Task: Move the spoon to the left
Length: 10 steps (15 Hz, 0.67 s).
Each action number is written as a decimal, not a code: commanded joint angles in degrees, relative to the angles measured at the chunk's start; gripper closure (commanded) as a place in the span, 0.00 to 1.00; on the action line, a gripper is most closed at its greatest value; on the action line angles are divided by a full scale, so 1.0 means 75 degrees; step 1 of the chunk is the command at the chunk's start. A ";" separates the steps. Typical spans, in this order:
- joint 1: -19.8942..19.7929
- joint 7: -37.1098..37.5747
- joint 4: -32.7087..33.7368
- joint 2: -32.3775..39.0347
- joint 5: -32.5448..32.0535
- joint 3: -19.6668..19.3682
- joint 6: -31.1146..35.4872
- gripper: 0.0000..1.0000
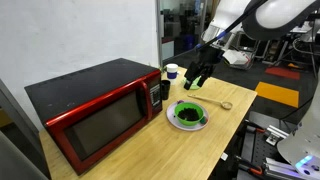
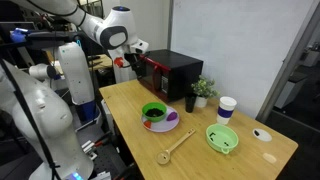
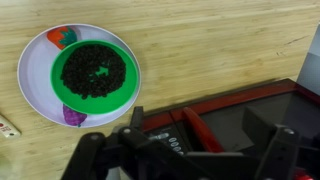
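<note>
The pale wooden spoon point(image 1: 225, 105) lies flat on the wooden table beyond the green bowl, and it also shows near the table's front in an exterior view point(image 2: 175, 147). It is partly in the wrist view. My gripper point(image 1: 197, 76) hangs in the air above the microwave's end and the green bowl, well away from the spoon. It also shows in an exterior view point(image 2: 128, 60). In the wrist view the gripper point(image 3: 187, 142) has its fingers spread wide and holds nothing.
A red and black microwave point(image 1: 90, 110) point(image 2: 170, 72) point(image 3: 250, 120) stands on the table. A green bowl of dark bits point(image 1: 188, 113) point(image 2: 154, 112) point(image 3: 93, 70) sits on a white plate point(image 3: 35, 95). A white cup point(image 2: 226, 108), a small plant point(image 2: 203, 90) and a green dish point(image 2: 222, 139) stand nearby.
</note>
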 commanded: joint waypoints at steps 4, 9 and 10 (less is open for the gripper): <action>0.0010 0.0015 0.0013 -0.0007 -0.0021 -0.0016 -0.0026 0.00; 0.0010 0.0015 0.0013 -0.0007 -0.0021 -0.0016 -0.0027 0.00; -0.0007 -0.0136 -0.0031 0.0036 -0.0002 -0.0107 0.0110 0.00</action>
